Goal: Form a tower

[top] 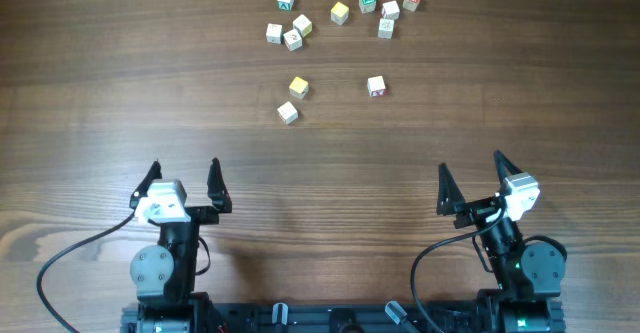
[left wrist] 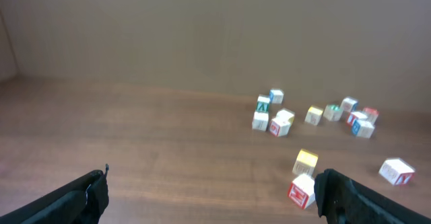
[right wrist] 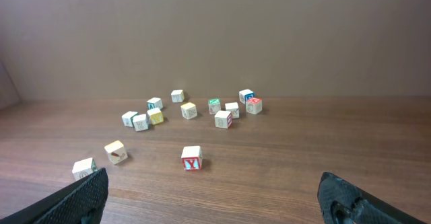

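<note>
The left end effector [top: 185, 169] and the right end effector [top: 470, 165] are both hanging spread wide over the table [top: 80, 93], gripping nothing. The wooden letter cubes [top: 340, 13] are lying loose well ahead of them, none clearly stacked. A yellow cube [top: 298, 86] and a red-marked cube [top: 376, 86] are sitting nearest. Each is looking light, rigid and smooth, so pinching two opposite flat faces squarely is looking safest.

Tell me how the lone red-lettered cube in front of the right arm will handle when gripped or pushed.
The red-lettered cube looks like plain wood, so it is probably rigid and light. It sits flat on the table, so a push should slide it rather than roll it. Its flat faces should suit a pinch.
</note>
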